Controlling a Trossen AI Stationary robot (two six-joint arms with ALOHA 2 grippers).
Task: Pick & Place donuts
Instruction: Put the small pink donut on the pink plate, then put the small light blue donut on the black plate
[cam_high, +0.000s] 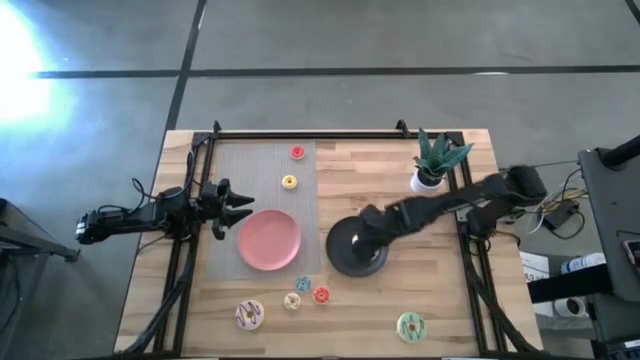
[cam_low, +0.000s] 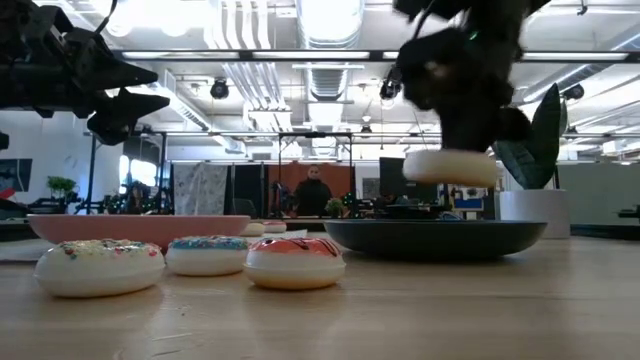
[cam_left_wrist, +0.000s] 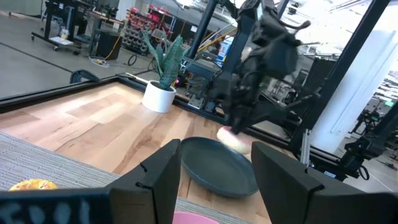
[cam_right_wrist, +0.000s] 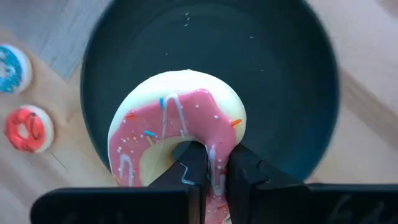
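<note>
I'm pinching one pink donut in my right gripper, flat above the black plate; seven donuts lying elsewhere.

My high camera looks straight down on the whole slatted wooden table, while my low one sits at tabletop height, looking level across the boards into the room behind. The left wrist camera faces across the table toward the round black plate from some way off, and the right wrist camera hangs close above that same plate, looking down into it. All four views share the plate (it sits near the table's middle), seen from above and edge-on.
</note>
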